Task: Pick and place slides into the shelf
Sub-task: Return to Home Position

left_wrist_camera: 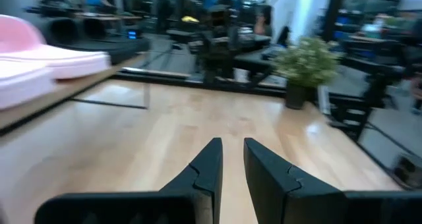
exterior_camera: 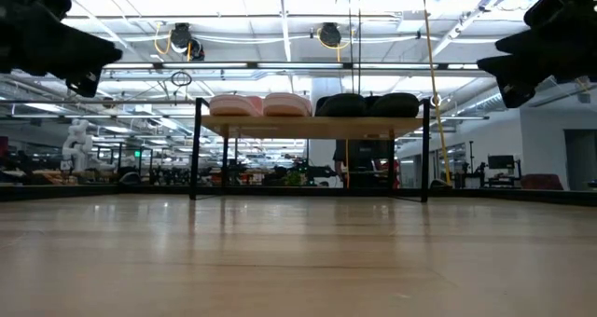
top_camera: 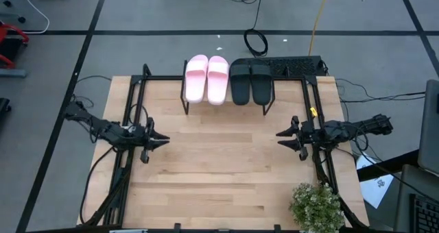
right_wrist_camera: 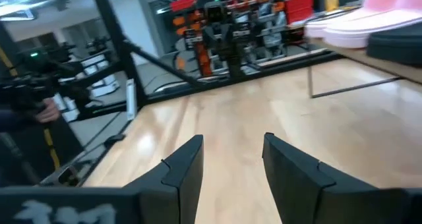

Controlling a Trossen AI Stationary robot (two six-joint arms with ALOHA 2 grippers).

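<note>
The shelf point(exterior_camera: 312, 127) stands at the table's far edge, a wooden top on thin black legs. On its top lie the pale pink pair of slides point(top_camera: 206, 79) point(exterior_camera: 261, 104) on the left and the black pair point(top_camera: 250, 82) point(exterior_camera: 368, 104) on the right, side by side, soles down. My left gripper point(top_camera: 163, 141) point(left_wrist_camera: 231, 151) hovers over the table's left middle, open by a narrow gap. My right gripper point(top_camera: 281, 137) point(right_wrist_camera: 232, 151) hovers over the right middle, open wider. Both point toward the table's centre and hold nothing. The pink slides point(left_wrist_camera: 39, 59) point(right_wrist_camera: 376, 20) also show at the edges of both wrist views.
A potted plant point(top_camera: 315, 207) point(left_wrist_camera: 306, 66) stands at the table's near right corner. Black metal frame rails point(top_camera: 134, 116) run along the table's left and right sides. Bare wooden tabletop point(top_camera: 219, 157) lies between the grippers and in front of the shelf.
</note>
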